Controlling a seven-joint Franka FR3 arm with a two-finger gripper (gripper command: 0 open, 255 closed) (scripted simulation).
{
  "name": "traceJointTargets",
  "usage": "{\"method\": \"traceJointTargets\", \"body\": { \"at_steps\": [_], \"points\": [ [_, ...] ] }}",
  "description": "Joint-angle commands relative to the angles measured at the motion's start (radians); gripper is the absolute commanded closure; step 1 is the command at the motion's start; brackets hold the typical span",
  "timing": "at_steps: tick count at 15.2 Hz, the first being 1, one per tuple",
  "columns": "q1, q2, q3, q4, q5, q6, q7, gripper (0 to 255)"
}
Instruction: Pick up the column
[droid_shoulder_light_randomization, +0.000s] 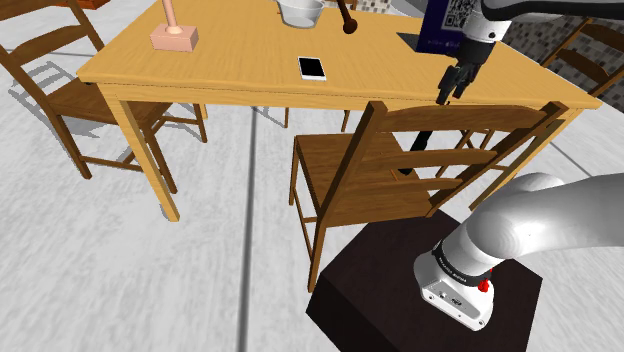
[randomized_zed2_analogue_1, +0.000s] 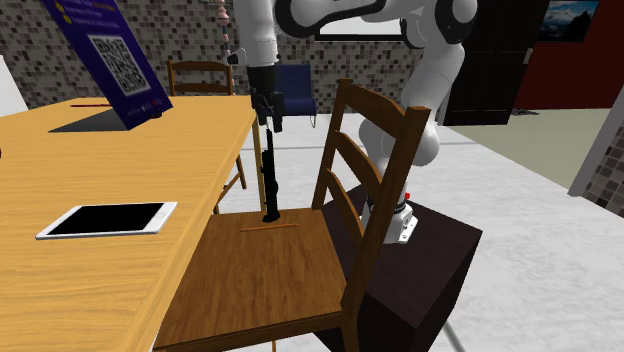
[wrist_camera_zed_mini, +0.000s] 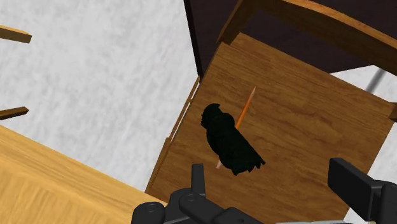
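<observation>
I have the gripper (randomized_zed2_analogue_1: 269, 122) hanging above the chair (randomized_zed2_analogue_1: 262, 275) with its two fingers spread apart and nothing between them touching; in the wrist view the column (wrist_camera_zed_mini: 229, 142) sits in the gap ahead of the fingers, clear of both. The column is a thin black post standing upright on the chair's wooden seat, near the seat's back end, with a thin orange stick (wrist_camera_zed_mini: 245, 109) lying flat just beside its foot. My worry is how tall and narrow it is: if I come down a little off centre, one finger lands on its top or brushes its side, and I judge it would topple, roll on the seat and perhaps drop to the floor. Closing too high could also let it swing or slip out. The space is tight as well, since the table (droid_shoulder_light_randomization: 250, 62) edge runs close on one side and the chair's slatted back rises on the other, so a careless wrist turn could knock either. The table is pale wood and carries a phone (droid_shoulder_light_randomization: 312, 67), a blue sign with a square code (randomized_zed2_analogue_1: 108, 52), a bowl (droid_shoulder_light_randomization: 300, 12) and a pink piece on a block (droid_shoulder_light_randomization: 174, 36). More wooden chairs stand around, the floor is pale grey, and the far walls look like small dark stone
</observation>
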Motion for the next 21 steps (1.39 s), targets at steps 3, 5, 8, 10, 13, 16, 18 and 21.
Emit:
{"method": "traceJointTargets", "body": {
  "at_steps": [3, 5, 8, 10, 13, 16, 18, 21],
  "points": [
    [-0.007, 0.007, -0.016, -0.035, -0.011, 0.04, -0.003, 0],
    [-0.009, 0.009, -0.021, -0.06, -0.015, 0.067, -0.002, 0],
    [-0.011, 0.013, -0.029, -0.092, -0.021, 0.103, -0.001, 0],
    [-0.01, 0.014, -0.029, -0.092, -0.02, 0.104, -0.001, 255],
    [-0.011, 0.014, -0.029, -0.091, -0.021, 0.104, -0.002, 255],
    [-0.01, 0.015, -0.03, -0.091, -0.021, 0.104, -0.002, 255],
    [-0.01, 0.015, -0.03, -0.091, -0.021, 0.104, -0.002, 255],
    [-0.009, 0.01, -0.023, -0.067, -0.017, 0.075, -0.002, 255]
  ]
}}
